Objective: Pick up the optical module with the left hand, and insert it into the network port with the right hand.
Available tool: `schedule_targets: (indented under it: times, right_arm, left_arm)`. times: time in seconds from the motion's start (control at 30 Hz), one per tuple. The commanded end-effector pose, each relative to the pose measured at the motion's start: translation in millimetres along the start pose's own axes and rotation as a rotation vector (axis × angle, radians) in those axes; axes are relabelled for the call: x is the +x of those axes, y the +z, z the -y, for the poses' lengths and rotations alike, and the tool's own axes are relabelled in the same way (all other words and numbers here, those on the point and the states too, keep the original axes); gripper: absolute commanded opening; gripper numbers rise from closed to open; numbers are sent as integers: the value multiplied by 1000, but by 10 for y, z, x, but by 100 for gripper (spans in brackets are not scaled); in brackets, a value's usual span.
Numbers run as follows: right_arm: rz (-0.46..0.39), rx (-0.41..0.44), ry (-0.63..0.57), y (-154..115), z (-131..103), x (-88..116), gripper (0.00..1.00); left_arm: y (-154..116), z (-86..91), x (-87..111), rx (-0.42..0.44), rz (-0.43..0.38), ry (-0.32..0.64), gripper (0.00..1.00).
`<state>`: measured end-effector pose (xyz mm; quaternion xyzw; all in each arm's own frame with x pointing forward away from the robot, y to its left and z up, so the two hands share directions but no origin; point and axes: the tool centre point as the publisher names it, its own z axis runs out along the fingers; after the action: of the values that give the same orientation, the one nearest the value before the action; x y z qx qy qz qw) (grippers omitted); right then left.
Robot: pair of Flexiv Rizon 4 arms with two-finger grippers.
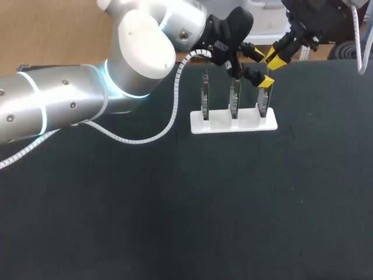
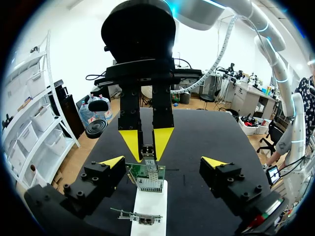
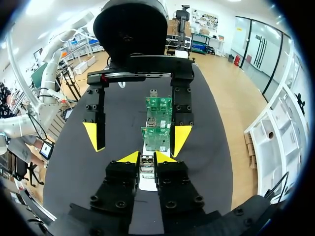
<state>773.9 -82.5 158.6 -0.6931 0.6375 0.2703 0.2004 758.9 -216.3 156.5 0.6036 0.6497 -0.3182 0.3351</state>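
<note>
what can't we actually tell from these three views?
Optical module: hidden in head view, lost between left gripper and right gripper.
Whether it sits in the network port: both wrist views, right gripper's fingers cover the joint.
Other boards: ports too small in head view.
Right arm: cut off by head view's top edge.
</note>
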Motion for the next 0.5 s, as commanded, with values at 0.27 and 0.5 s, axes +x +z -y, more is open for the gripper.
schedule_targets:
  times: [0.27, 0.5]
  right_arm:
    - [-5, 5, 14, 14, 15, 34, 0]
    - [-6, 4, 23, 17, 10, 55, 0]
  left_arm:
    - [9, -11, -1, 1, 0, 1, 100]
    - [9, -11, -1, 1, 0, 1, 100]
